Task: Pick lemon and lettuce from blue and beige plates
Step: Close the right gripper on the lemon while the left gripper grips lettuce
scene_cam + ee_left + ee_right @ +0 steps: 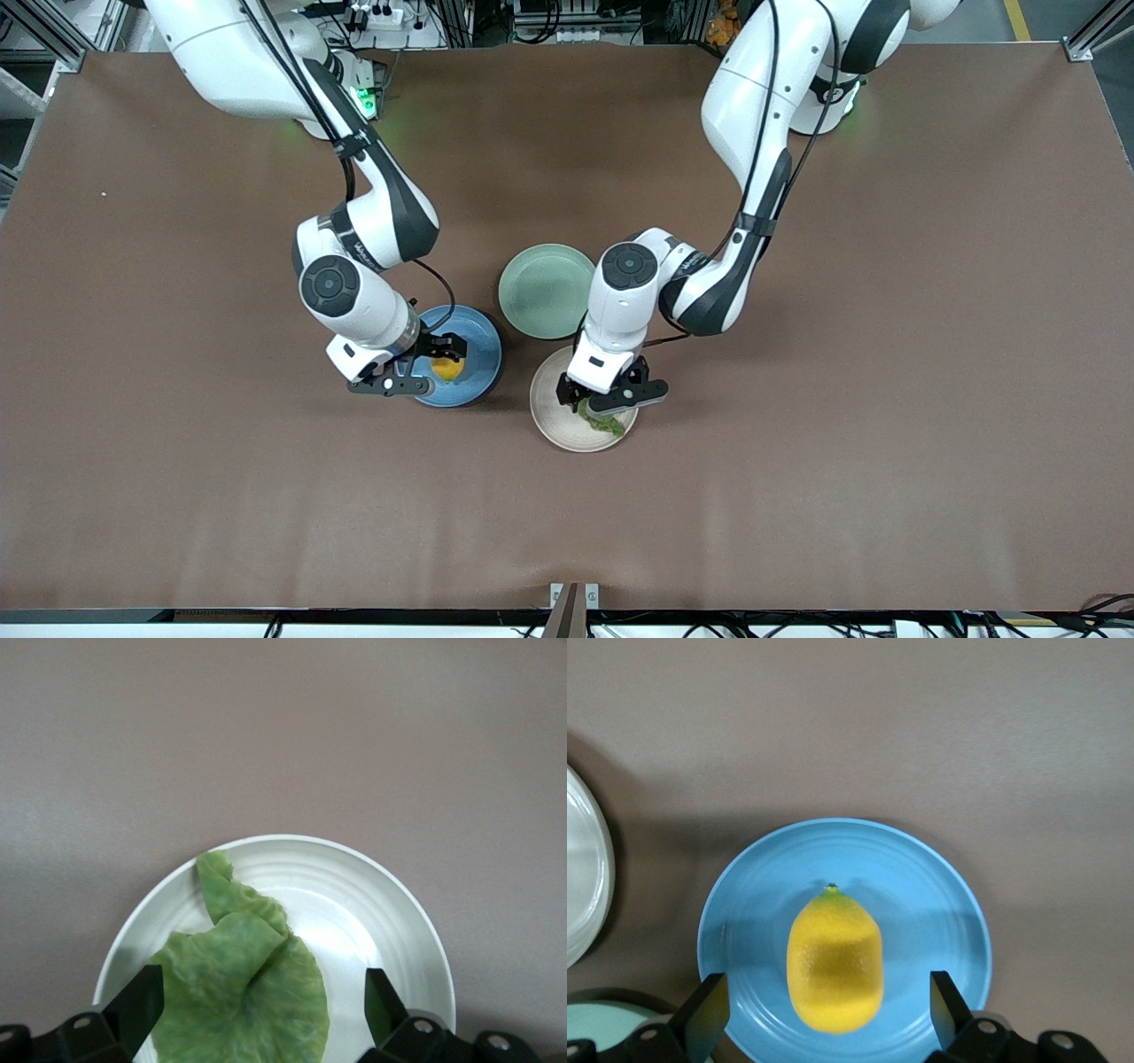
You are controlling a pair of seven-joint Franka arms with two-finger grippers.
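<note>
The yellow lemon (447,368) lies on the blue plate (483,350). My right gripper (430,365) hangs open over it, one finger on each side of the lemon (834,958) in the right wrist view, over the blue plate (939,904). The green lettuce leaf (604,423) lies on the beige plate (549,409). My left gripper (595,400) is open above the leaf (244,992), its fingers spread to either side over the beige plate (390,912).
A pale mint-green plate (545,291) sits between the two arms, farther from the front camera than the other plates. It shows at a corner of the right wrist view (602,1020). The brown table (886,399) spreads around the plates.
</note>
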